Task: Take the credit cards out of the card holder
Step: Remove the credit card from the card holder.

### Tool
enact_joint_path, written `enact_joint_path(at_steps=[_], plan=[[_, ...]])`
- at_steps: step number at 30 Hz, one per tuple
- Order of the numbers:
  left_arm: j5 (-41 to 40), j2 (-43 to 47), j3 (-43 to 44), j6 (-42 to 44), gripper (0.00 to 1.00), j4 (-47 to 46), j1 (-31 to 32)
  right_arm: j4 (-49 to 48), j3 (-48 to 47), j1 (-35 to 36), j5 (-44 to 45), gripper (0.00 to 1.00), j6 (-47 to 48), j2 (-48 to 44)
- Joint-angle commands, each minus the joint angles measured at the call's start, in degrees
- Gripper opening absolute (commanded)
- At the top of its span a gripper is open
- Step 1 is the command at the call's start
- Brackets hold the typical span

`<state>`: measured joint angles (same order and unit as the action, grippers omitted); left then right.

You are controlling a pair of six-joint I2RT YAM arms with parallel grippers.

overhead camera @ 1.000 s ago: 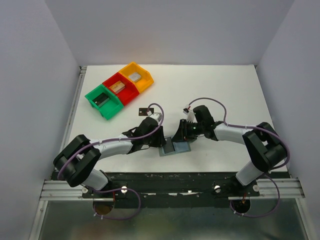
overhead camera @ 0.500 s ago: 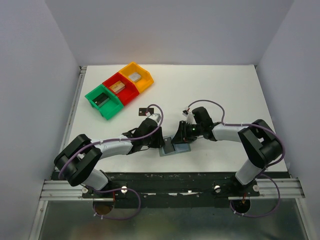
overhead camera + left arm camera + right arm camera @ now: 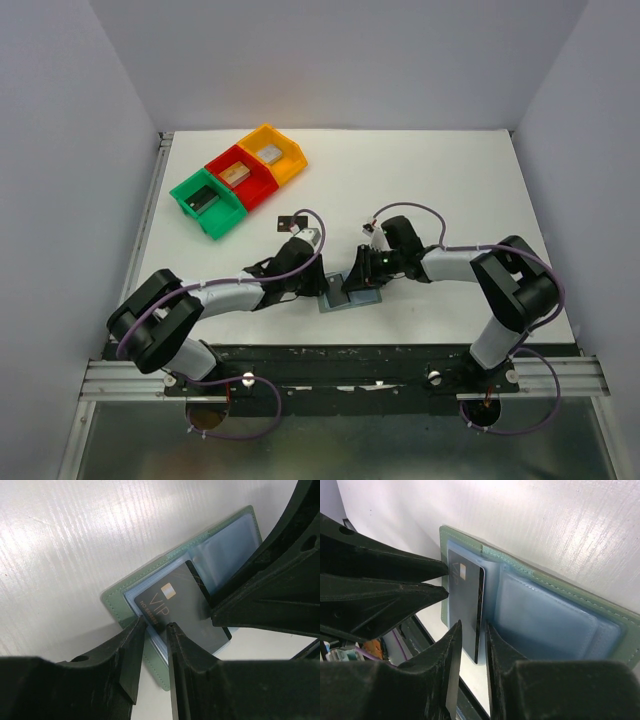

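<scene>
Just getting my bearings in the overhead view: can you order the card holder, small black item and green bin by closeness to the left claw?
1. card holder, right at the left gripper.
2. small black item, just beyond the arm.
3. green bin, far back left.

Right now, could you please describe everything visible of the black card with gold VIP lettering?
The black rectangular card looks like thin glossy plastic, with a small gold chip and gold VIP lettering. It lies over the pale blue sleeves of the open grey-green card holder, on its left half, one long edge seemingly lifted. That edge sits between the right gripper's fingers; whether they pinch it is unclear.
</scene>
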<state>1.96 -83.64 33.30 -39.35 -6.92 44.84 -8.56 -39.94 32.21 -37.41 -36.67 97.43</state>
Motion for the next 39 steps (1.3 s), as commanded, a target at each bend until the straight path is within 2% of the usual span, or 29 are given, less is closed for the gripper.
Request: enact_joint_path(at_steps=[1,7,18,24,27,34,39], plan=[[-1.52,1.19,-1.92,-0.55,0.4,1.56,-0.1,-2.25,-0.13,0.58,-1.79,0.31,-0.95,0.92],[-3.8,4.62,-3.24,-0.99,0.37,1.29,-0.1,-2.69,0.04,0.58,-1.7,0.24,-1.13,0.83],[-3.27,3.92,-3.07,-1.34,0.37,1.2,-0.1,-3.84,0.04,0.75,-2.93,0.24,-1.92,1.54],[-2.66,2.6,-2.8,-1.25,0.27,0.94,-0.1,-5.5,0.04,0.93,-4.07,0.25,-3.06,2.5],[-2.31,2.25,-2.8,-1.16,0.26,0.77,-0.1,-6.56,-0.05,1.02,-4.86,0.25,-3.85,3.12],[-2.04,1.55,-3.06,-0.99,0.12,0.15,-0.1,-11.04,0.39,1.1,-6.71,0.25,-6.84,4.53],[-1.96,1.28,-3.15,-0.99,0.08,-0.02,-0.1,-13.23,1.09,1.1,-6.98,0.31,-7.89,4.26]])
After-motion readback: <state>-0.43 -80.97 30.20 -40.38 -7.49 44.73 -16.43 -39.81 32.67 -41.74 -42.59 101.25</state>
